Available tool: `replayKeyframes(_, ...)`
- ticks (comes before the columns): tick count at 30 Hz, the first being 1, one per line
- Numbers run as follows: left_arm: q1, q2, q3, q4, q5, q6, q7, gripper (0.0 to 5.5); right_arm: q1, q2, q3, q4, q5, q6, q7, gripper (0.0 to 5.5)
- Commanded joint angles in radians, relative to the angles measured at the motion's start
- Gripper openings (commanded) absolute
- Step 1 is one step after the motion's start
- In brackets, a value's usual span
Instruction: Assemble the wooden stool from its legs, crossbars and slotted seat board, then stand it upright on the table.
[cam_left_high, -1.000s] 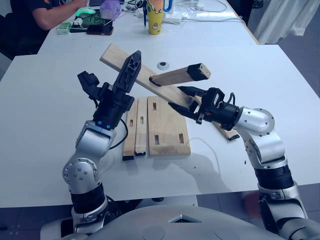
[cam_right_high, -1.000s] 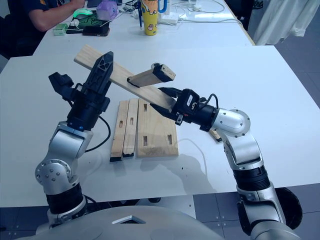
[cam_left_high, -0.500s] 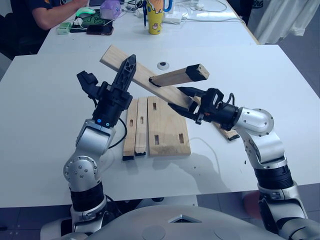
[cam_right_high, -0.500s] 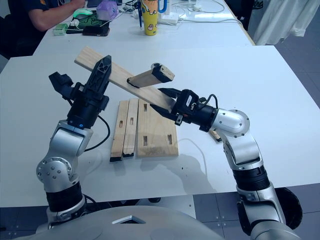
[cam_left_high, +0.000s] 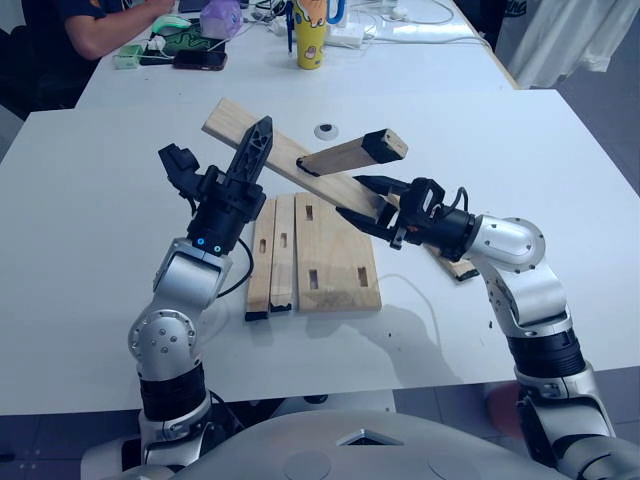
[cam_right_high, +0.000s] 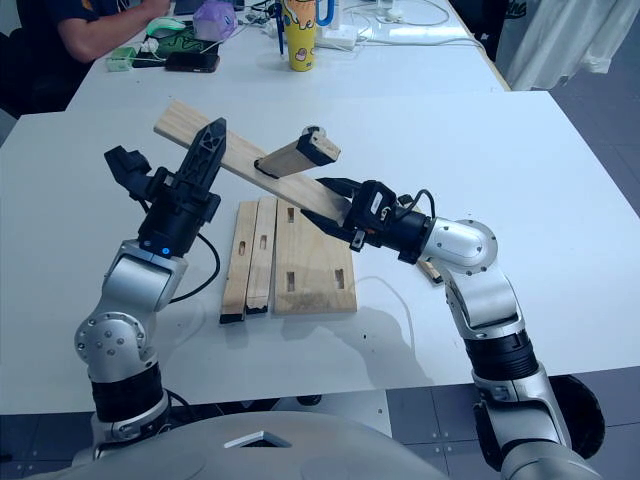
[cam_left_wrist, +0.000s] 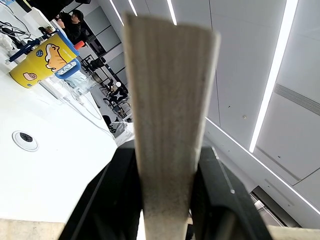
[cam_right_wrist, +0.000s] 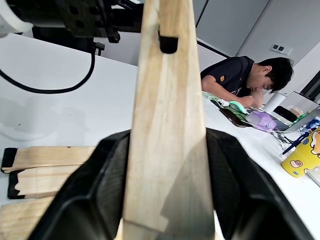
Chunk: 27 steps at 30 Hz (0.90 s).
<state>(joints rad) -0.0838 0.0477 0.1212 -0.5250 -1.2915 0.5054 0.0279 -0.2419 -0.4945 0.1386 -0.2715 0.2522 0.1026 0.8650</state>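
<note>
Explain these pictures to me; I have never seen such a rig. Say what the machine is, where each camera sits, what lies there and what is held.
This is a humanoid robot with two arms, each ending in a two-fingered gripper. Two pictures come from its head, looking down over the arms; two come from cameras on the wrists, close to what is gripped. The left gripper and the right gripper both clamp one long board, tilted above the white table. A shorter wooden piece sticks out of it. Flat on the table lie a slotted seat board and two narrow pieces.
</note>
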Motion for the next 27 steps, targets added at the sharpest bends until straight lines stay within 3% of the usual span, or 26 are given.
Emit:
replayKeyframes(1,-0.011,0.003,0.006,0.018,0.018,-0.011,0.002,1.05,-0.014,-0.012,-0.001,-0.013,0.015,0.007,0.016,2.7)
replayKeyframes(8,0.009,0.011,0.062,0.057,0.085,-0.048,0.043,1.05,-0.028,-0.038,-0.035,0.036,0.046,0.036,0.041,2.91)
replayKeyframes(14,0.147,0.064,0.142,0.002,0.063,-0.021,0.072,1.05,-0.007,-0.146,-0.073,0.15,0.04,0.034,0.133,2.91)
replayKeyframes(20,0.334,0.09,0.162,-0.104,0.006,0.023,0.152,1.05,0.099,-0.203,-0.021,0.15,0.006,0.003,0.207,2.0)
replayKeyframes(27,0.409,0.04,0.123,-0.136,0.032,-0.004,0.26,1.05,0.2,-0.196,-0.011,0.099,-0.011,0.002,0.177,0.93)
